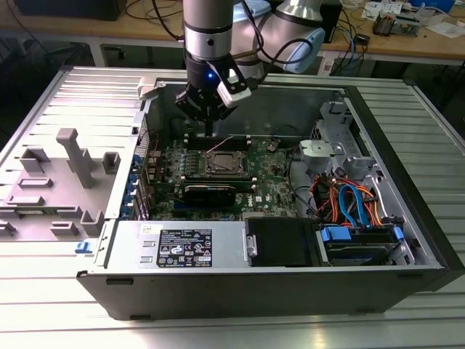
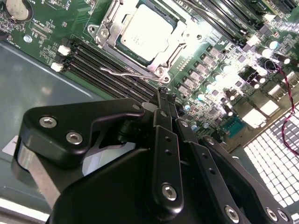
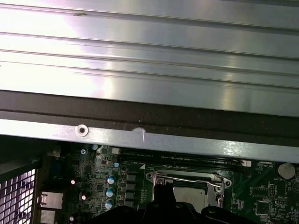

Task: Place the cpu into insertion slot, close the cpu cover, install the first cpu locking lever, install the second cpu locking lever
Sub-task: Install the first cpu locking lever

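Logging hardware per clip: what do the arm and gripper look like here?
The arm is a silver-grey tube with dark bands and a small blue light near the wrist. Black cables loop beside it. The gripper is matte black, built of angular linked bars studded with silver screw heads.

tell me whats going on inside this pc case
The gripper hangs shut and empty over the green board inside the open computer case, near the insertion slot. The cpu already sits in the slot with the cpu cover down around it. A wire lever sticks up at an angle from one corner; it isn't latched.
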Robot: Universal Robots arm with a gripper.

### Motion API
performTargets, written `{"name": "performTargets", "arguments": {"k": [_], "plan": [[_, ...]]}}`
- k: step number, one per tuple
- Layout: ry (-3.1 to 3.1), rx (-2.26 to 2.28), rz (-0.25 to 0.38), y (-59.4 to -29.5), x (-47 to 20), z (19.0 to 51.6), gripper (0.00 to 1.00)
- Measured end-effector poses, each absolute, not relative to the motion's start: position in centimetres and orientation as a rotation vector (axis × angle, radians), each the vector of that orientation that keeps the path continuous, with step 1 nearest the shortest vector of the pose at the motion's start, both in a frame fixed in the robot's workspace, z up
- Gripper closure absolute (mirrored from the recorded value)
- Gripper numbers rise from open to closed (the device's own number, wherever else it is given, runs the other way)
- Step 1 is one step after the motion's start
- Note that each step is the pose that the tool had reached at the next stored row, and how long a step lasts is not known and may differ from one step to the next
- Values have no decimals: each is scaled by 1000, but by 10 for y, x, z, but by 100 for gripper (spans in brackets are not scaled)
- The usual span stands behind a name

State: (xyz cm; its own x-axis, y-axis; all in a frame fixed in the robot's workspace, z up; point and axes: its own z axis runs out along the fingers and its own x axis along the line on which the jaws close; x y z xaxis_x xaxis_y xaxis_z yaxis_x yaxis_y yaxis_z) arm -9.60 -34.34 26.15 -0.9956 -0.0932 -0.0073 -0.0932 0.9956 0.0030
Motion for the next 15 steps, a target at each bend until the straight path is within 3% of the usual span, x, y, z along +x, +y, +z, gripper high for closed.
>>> {"name": "performTargets", "arguments": {"k": [15], "plan": [[3128,-146,5,-340,-86,250,89]]}}
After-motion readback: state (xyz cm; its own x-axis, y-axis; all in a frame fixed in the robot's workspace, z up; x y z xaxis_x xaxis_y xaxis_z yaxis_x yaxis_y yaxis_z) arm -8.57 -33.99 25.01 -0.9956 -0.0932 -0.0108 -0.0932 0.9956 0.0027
